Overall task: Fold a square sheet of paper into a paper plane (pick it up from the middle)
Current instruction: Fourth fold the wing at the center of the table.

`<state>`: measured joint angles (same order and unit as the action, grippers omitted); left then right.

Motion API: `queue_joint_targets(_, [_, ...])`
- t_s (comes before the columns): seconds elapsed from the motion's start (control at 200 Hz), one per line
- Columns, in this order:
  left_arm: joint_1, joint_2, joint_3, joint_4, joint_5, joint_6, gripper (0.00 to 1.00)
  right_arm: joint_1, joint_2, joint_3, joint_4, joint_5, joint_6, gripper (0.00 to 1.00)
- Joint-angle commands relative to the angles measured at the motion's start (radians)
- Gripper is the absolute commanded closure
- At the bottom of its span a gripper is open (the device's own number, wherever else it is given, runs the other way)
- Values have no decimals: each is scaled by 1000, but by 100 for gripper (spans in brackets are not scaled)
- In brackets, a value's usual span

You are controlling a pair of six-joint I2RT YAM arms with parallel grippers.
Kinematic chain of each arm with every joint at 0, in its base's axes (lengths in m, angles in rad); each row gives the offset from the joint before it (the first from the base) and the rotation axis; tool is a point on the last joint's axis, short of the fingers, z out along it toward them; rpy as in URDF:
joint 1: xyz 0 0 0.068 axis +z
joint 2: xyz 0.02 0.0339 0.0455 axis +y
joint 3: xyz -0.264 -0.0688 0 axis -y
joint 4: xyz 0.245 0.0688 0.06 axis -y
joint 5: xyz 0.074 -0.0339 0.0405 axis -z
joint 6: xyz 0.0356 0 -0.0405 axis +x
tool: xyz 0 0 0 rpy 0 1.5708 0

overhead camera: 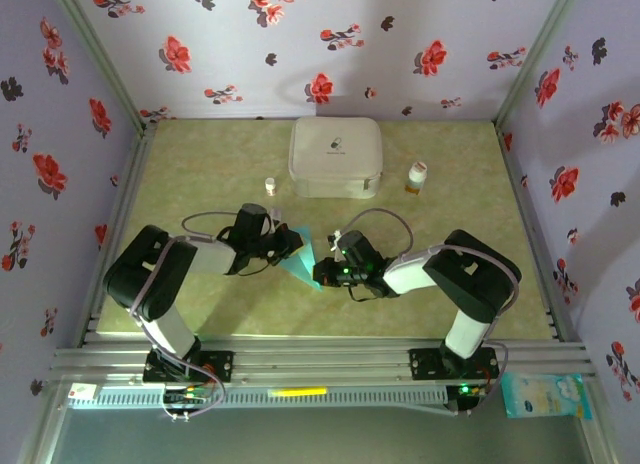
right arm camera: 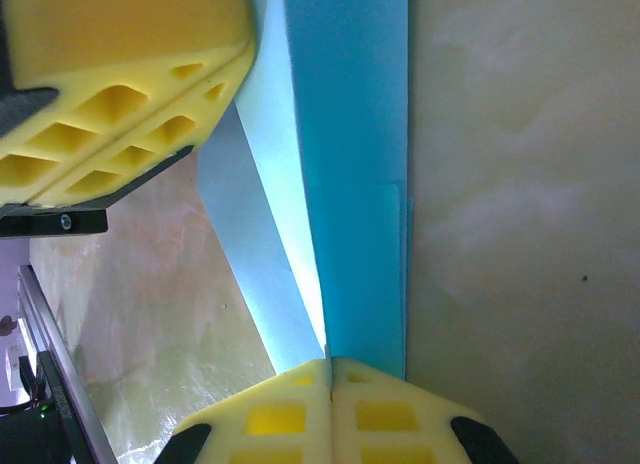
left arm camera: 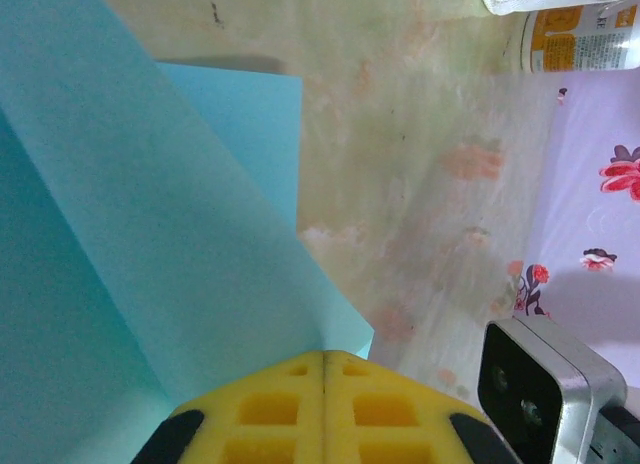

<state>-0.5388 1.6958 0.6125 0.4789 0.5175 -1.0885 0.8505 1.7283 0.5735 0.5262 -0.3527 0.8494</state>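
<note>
folding looks part-way done: the sheet of paper [overhead camera: 300, 261] sits between the two arms at mid table [overhead camera: 200, 174], already creased into layered, narrowing flaps but not yet a dart. the left gripper [left arm camera: 323, 362] is pinched tight on one edge, paper coming out from between its pads. the right gripper [right arm camera: 330, 367] is clamped on a folded edge just beside it. the next move likely needs one hand anchoring while the other carries its flap to the centre crease without tearing.

Marbled table [overhead camera: 250, 309], white case [overhead camera: 335, 156], bottle [overhead camera: 417, 177] (orange-labelled), small jar [overhead camera: 270, 185]
</note>
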Motion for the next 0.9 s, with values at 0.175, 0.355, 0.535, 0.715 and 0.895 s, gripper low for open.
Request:
queue_joint_targets(0.175, [-4, 20, 8, 11, -40, -15, 100, 0, 56, 17, -94, 15, 2, 100])
queue_joint_targets(0.355, [-3, 27, 17, -3, -50, -13, 100, -3, 55, 25, -113, 11, 4, 100])
queue_joint_targets(0.535, [-3, 28, 27, -32, -62, 1, 100, -6, 57, 28, -122, 2, 8, 100])
queue_joint_targets(0.715, [-3, 33, 36, -39, -63, 4, 100, -10, 53, 26, -118, 0, 13, 100])
queue_joint_targets(0.895, [-3, 43, 39, -42, -63, 7, 100, -16, 63, 32, -130, -13, 18, 100])
